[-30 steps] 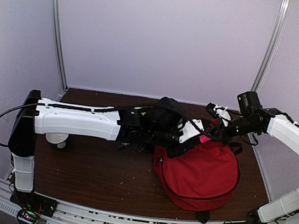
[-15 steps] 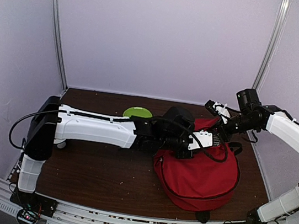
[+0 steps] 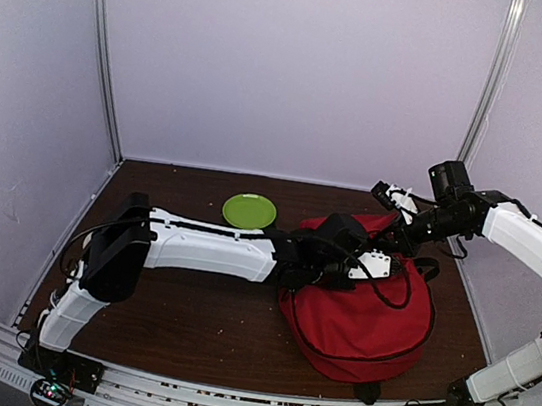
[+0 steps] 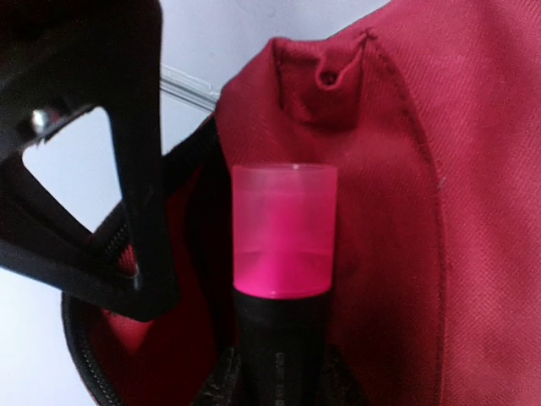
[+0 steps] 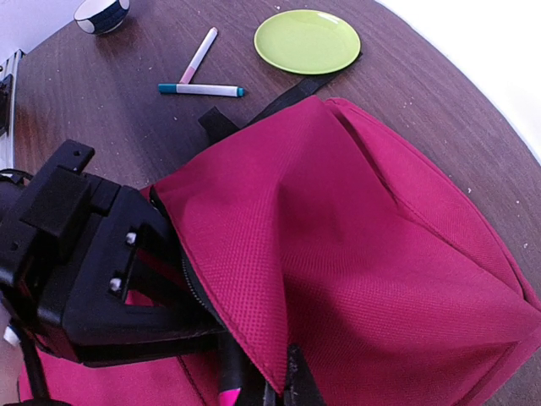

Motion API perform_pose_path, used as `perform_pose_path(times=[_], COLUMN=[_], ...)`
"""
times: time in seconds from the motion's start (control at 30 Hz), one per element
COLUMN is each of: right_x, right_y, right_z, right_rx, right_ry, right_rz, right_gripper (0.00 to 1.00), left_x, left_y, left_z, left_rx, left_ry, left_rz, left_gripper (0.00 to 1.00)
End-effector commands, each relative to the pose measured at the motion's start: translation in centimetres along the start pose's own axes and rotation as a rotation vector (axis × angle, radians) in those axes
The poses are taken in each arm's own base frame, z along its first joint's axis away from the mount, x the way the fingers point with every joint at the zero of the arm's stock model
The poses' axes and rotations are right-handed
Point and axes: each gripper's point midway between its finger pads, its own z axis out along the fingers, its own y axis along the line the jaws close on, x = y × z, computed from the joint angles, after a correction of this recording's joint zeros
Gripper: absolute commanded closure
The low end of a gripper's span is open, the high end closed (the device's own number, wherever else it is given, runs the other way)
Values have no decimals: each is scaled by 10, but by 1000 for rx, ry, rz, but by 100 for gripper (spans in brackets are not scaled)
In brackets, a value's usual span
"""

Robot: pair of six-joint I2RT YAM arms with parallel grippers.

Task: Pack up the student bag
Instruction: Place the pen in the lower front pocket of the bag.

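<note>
The student bag [image 3: 365, 322] is a big red backpack lying at the right of the table. My right gripper [image 3: 394, 212] is shut on the edge of its flap [image 5: 254, 279] and holds the zipped mouth up and apart; it pinches the fabric at the bottom of its wrist view [image 5: 294, 391]. My left gripper [image 4: 283, 376] is shut on a black marker with a pink cap [image 4: 283, 245]. The cap points into the bag's mouth, with red fabric [image 4: 473, 211] close on the right. From above, the left gripper [image 3: 381, 266] is at the bag's top opening.
A green plate [image 3: 250, 210] lies behind the left arm, and it shows too in the right wrist view as a green plate [image 5: 307, 41]. Near it on the table are a teal-tipped marker [image 5: 200, 89], a pink marker [image 5: 199, 54] and a small bowl [image 5: 101, 13].
My left arm has stretched right, carrying the pink-capped marker up to the bag's mouth and uncovering the green plate. The right gripper has held the flap in place.
</note>
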Motion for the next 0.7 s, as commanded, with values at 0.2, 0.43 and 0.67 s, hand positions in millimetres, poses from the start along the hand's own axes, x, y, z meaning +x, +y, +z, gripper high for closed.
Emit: perform_pose_path(times=[0.2,0.43,0.67], right_x=[-21,-22,-22], right_y=[3,5,5], right_z=[-13,-13,-14], right_rx=[-5,-9,-7], right_ry=[-74,-78,-79], right_rz=[-27,-28,-28], right_gripper=[100,100,100], left_x=[33,60,51], left_y=[62,75,69], left_z=[15,25,21], left_rx=[-239,-316,-286], left_ry=[143,235,198], left_rz=[-109,-133,-165], left_gripper=[100,86,56])
